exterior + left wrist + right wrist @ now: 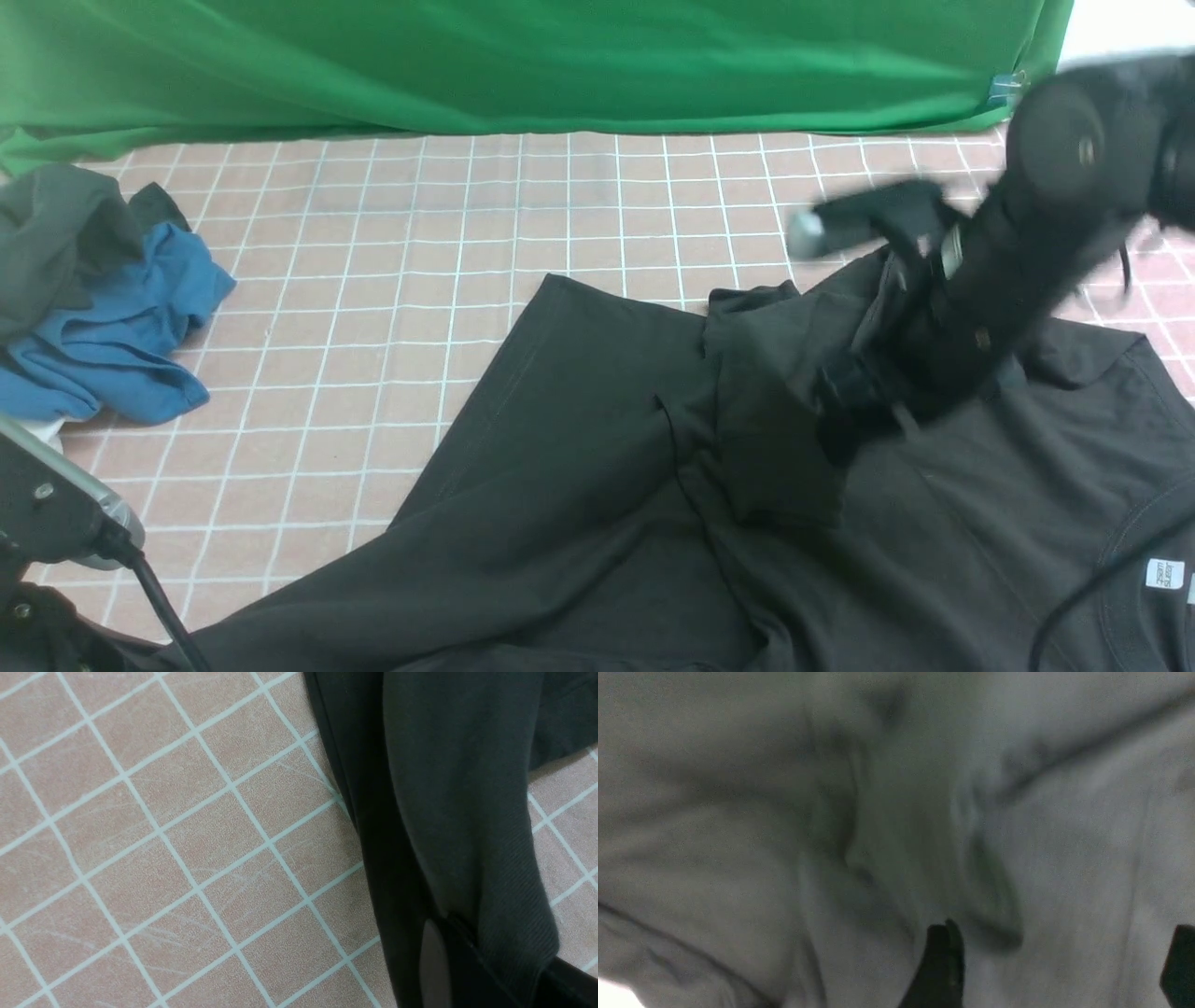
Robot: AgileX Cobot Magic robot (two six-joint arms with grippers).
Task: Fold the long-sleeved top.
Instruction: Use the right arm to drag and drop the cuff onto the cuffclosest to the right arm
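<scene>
The right fingers stand spread wide, with nothing between them. They hang close over dark cloth, so this hand grips nothing at present. In the front view the right arm shows blurred and slants down over the chest area of the long-sleeved top. Just beside the arm's tip, a sleeve lies doubled inward across the body panel. This placement suits a fold, since it brings the sleeve inside the garment outline. The left fingers are pressed together and appear to pinch a fold of the same top. From that fold the cloth drapes away over the bench, which indicates that this edge is raised rather than lying flat. The probable purpose is to keep this side under control while the other hand works. The top lies spread over the near right part of the bench, reaching toward the near left corner. Its neck faces the right side, and the white label shows inside the collar. A blue garment and a dark grey-green garment lie bunched at the far left, well apart from the top, which leaves the working area free. A green backdrop closes the far edge.
</scene>
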